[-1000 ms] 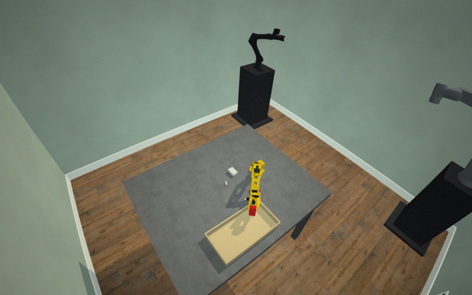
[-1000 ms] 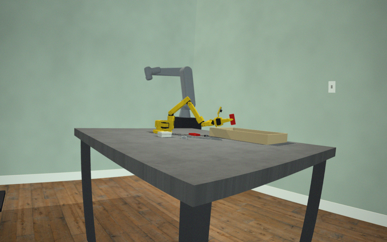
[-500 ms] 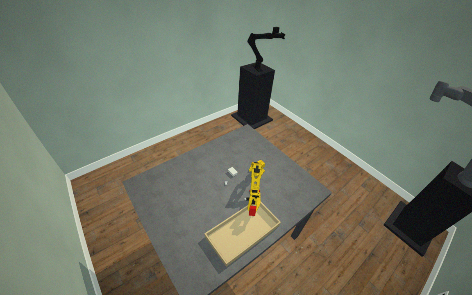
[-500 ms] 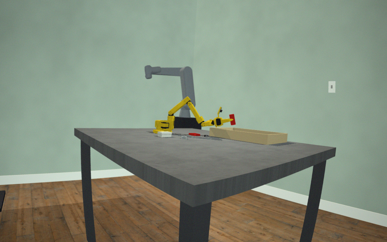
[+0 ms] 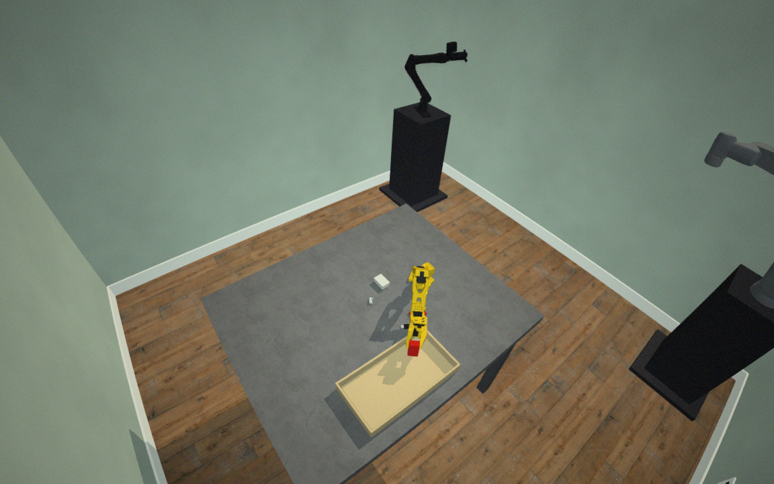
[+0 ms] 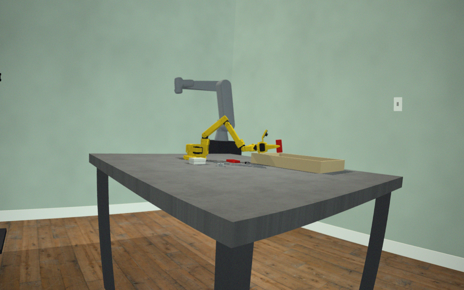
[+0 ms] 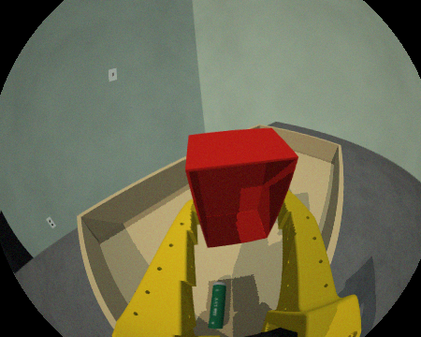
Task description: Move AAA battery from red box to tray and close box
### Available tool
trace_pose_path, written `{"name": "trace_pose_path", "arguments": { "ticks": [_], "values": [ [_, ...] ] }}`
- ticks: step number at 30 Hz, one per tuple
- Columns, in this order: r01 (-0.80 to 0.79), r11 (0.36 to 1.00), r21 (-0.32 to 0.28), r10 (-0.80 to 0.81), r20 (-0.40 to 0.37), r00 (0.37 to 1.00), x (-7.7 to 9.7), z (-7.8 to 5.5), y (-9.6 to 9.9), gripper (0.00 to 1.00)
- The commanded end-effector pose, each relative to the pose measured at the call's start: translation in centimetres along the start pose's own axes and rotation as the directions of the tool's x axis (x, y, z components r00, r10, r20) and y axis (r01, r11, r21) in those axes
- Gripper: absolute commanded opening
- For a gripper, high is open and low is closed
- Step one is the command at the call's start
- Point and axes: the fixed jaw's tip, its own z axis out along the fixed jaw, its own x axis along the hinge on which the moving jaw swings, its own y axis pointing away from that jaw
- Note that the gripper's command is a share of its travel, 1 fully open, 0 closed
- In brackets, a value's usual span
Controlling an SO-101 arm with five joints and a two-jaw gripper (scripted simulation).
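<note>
Clenching red box (image 5: 414,348) (image 6: 279,146) (image 7: 239,150) in gripper (image 5: 415,341) (image 6: 277,146) (image 7: 239,206) over tray (image 5: 353,411) (image 6: 287,162) (image 7: 140,198), near table (image 5: 281,337) (image 6: 226,187) (image 7: 384,211) edge; showing AAA battery (image 7: 217,305) on tray floor; hiding red lid (image 5: 425,313) (image 6: 233,161) mostly beneath arm (image 5: 418,296) (image 6: 214,127), from above.

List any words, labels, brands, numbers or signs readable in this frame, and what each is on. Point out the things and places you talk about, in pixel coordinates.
"AAA 1.5V" or similar: small light print on the green battery (image 7: 216,305) in the tray (image 5: 353,411) (image 6: 302,164) (image 7: 140,189); too blurred to quote surely.
No text can be read on the red box (image 5: 414,348) (image 6: 279,146) (image 7: 240,150) or the white box (image 5: 381,281) (image 6: 197,161).
</note>
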Motion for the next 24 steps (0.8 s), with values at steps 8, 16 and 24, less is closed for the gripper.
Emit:
{"name": "trace_pose_path", "arguments": {
  "ticks": [8,16,24],
  "values": [
    [0.002,1.000,0.005,-0.002,-0.029,1.000,-0.8,0.5,-0.2,0.21],
    [0.000,1.000,0.005,0.001,-0.092,0.996,-0.2,0.6,-0.2,0.21],
    [-0.003,1.000,0.006,0.004,-0.154,0.988,0.4,0.7,-0.2,0.21]
  ]
}}
